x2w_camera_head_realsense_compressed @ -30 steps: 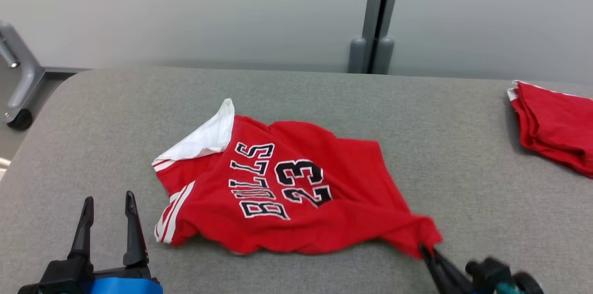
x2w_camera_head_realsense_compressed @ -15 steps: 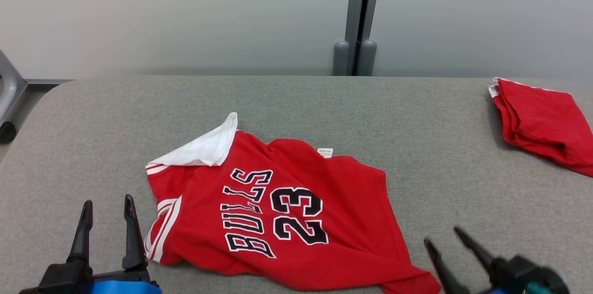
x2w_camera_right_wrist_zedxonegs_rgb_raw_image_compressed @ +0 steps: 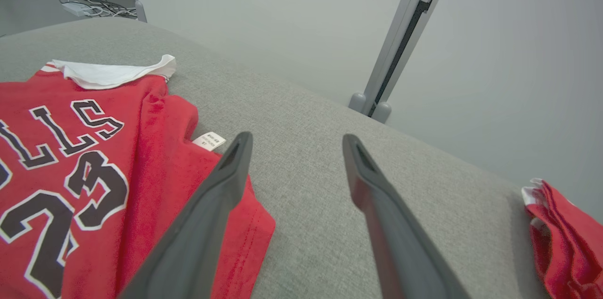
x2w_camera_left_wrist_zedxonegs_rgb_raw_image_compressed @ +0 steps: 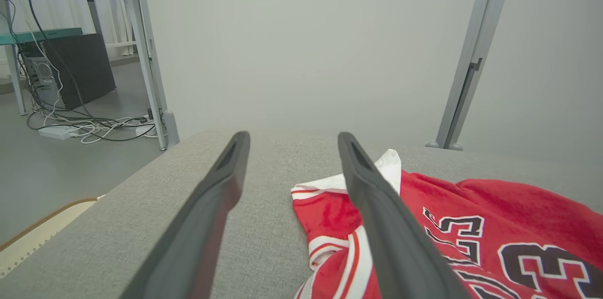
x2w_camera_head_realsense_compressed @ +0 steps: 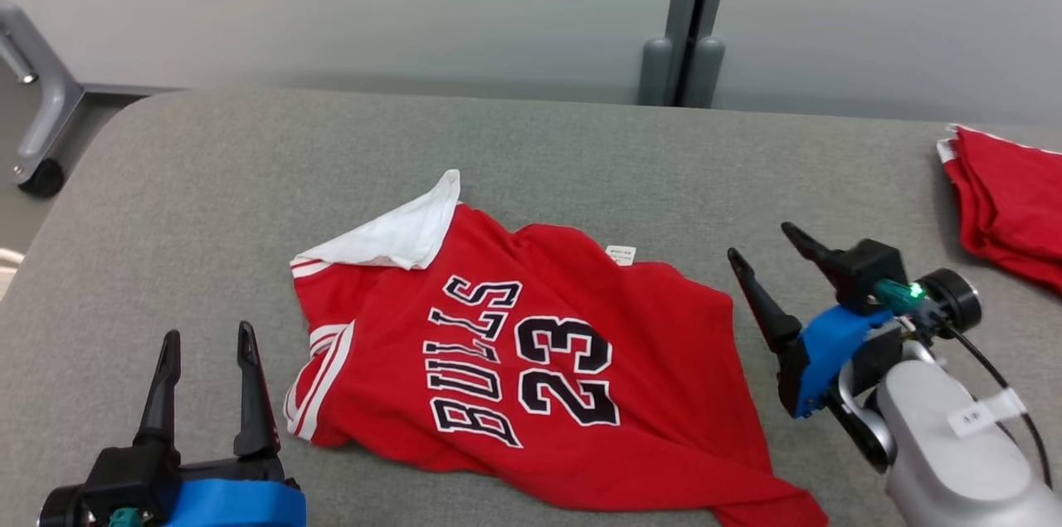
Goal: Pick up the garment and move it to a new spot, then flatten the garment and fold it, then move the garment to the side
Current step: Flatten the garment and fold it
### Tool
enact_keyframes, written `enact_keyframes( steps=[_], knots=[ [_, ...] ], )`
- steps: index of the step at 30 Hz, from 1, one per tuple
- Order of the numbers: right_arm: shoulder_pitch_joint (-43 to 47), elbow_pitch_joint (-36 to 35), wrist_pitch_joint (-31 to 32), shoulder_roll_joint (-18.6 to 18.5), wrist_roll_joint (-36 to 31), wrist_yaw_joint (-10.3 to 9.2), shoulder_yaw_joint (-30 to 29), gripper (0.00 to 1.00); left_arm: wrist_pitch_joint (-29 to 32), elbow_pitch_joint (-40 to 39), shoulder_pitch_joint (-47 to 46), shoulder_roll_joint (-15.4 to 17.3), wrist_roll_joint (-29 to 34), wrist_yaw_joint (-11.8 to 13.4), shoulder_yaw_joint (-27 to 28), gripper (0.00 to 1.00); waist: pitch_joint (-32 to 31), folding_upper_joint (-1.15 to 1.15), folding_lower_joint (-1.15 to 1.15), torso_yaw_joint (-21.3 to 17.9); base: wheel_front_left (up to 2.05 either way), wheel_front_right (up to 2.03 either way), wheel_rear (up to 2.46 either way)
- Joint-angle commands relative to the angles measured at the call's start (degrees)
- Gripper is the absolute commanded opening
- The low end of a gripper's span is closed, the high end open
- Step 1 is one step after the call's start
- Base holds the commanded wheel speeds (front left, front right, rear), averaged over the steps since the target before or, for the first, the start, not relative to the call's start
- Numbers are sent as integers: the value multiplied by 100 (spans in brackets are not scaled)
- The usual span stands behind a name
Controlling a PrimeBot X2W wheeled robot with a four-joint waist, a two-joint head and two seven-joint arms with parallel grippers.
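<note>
Grey padded table (x2w_camera_head_realsense_compressed: 581, 145), folded red cloth (x2w_camera_head_realsense_compressed: 1012, 207) at its right edge, grey post (x2w_camera_head_realsense_compressed: 695, 12) behind

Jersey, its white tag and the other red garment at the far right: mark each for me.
Jersey (x2w_camera_head_realsense_compressed: 672, 361), head view, on the red cloth right of the number.
White tag (x2w_camera_head_realsense_compressed: 620, 254), head view, on its middle.
Other red garment (x2w_camera_head_realsense_compressed: 1008, 195), head view, on its top layer.

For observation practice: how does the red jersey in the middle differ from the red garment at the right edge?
The jersey lies spread open, though wrinkled; the garment at the right edge is folded into layers. The jersey shows BULLS 23 lettering and a white turned-over flap; the garment at the right edge shows no print, only a white sliver at one corner. Both are red and lie on the grey surface.
</note>
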Motion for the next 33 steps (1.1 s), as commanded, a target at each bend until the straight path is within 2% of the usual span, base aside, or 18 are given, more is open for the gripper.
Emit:
enact_keyframes(
  steps=[1,7,14,15,16,19,24,29,33],
  knots=[
    [-175,261,142,69,87,3,131,100,-24,-10,-116,-6,-38,24,-32,100,104,0,-1,110,0,0,0],
    [-546,1345,718,108,534,3,759,100,-24,38,-214,-6,-75,50,-88,100,230,0,-1,297,0,0,0],
    [-604,1918,895,115,1079,4,1428,100,-24,46,-241,-7,-102,81,-89,100,300,0,-1,358,0,0,0],
    [-607,1974,908,146,1196,4,1504,36,-25,49,-252,-7,-109,85,-92,100,310,0,-1,362,0,0,0],
    [-616,2021,940,167,1328,4,1559,0,-25,49,-261,-6,-116,89,-97,100,319,0,-1,366,0,0,0],
    [-873,2076,738,15,1512,2,1641,0,-25,50,-305,-6,-142,97,-115,100,351,0,-1,388,0,0,0],
    [-1437,2355,352,-238,1641,3,1410,0,-25,42,-317,-7,-133,100,-140,100,382,0,-1,421,0,0,0],
    [-2183,3019,-130,-452,1613,3,924,0,-24,51,-373,-7,-165,104,-193,100,430,0,-1,512,0,0,0],
    [-2546,3618,-385,-395,1568,3,614,0,-24,49,-397,-6,-196,138,-230,100,483,0,-1,562,0,0,0]
  ],
)
